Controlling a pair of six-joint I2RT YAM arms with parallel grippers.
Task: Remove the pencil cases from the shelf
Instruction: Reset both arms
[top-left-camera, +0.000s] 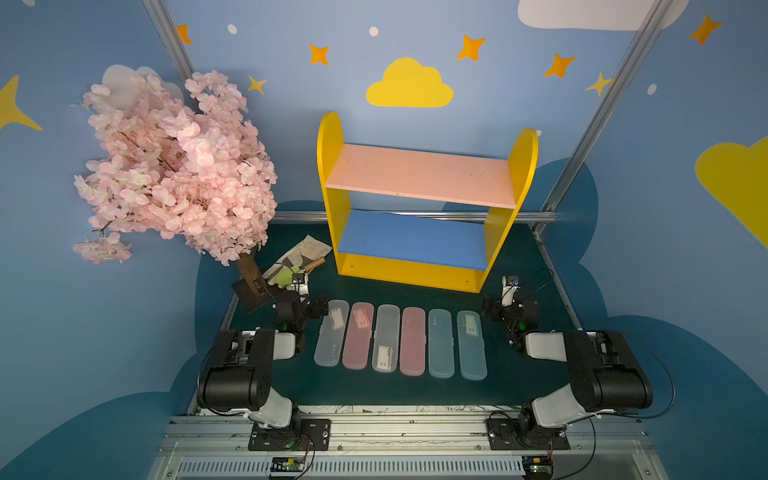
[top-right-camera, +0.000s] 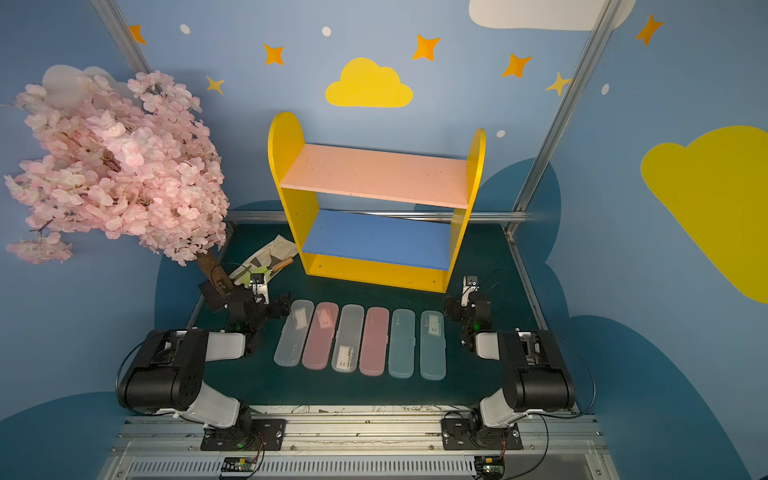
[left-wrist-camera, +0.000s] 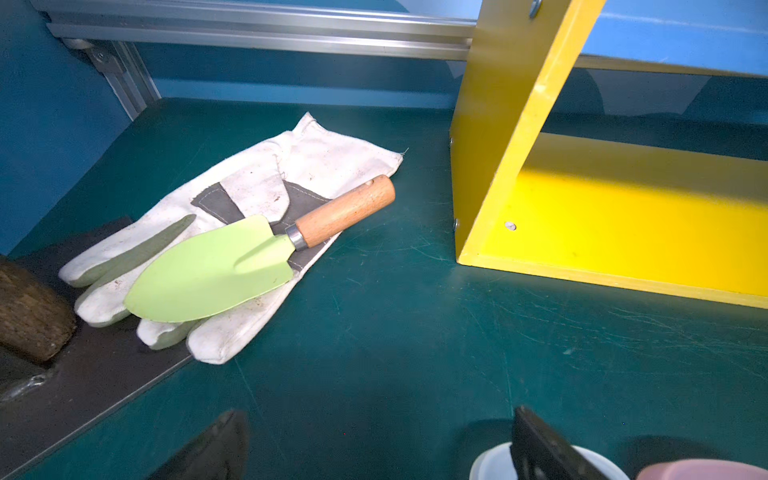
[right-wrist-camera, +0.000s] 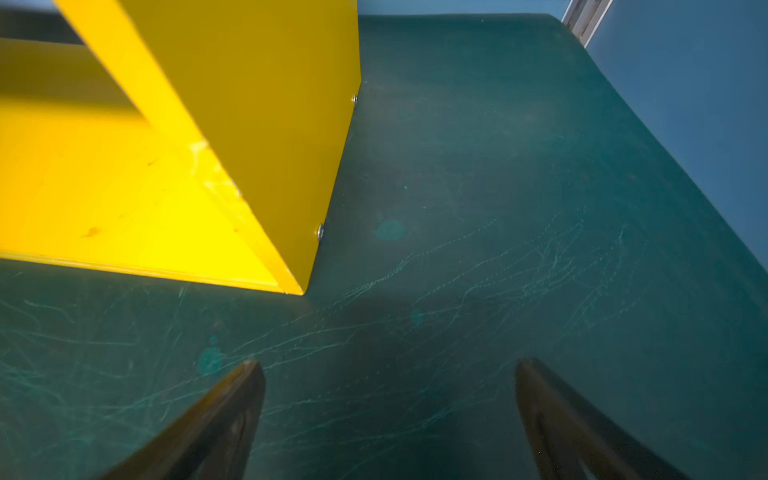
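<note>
Top views both show the six pencil cases (top-left-camera: 412, 341) lying side by side on the green mat (top-left-camera: 523, 374), just in front of the shelf (top-left-camera: 419, 176), whose pink and blue boards are bare. Flanking the row, the left gripper (left-wrist-camera: 376, 419) and right gripper (right-wrist-camera: 386, 365) stand spread wide, holding nothing. The job looks done to me; a careless left-arm swing could clip the nearest frosted case (left-wrist-camera: 492, 467) and skew the row

I see frosted plastic pencil cases (top-left-camera: 412, 340), glossy shelf (left-wrist-camera: 623, 216), scuffed matt tbl mat (right-wrist-camera: 498, 249), cloth glove (left-wrist-camera: 324, 153), wood-handled trowel (left-wrist-camera: 216, 270).
</note>
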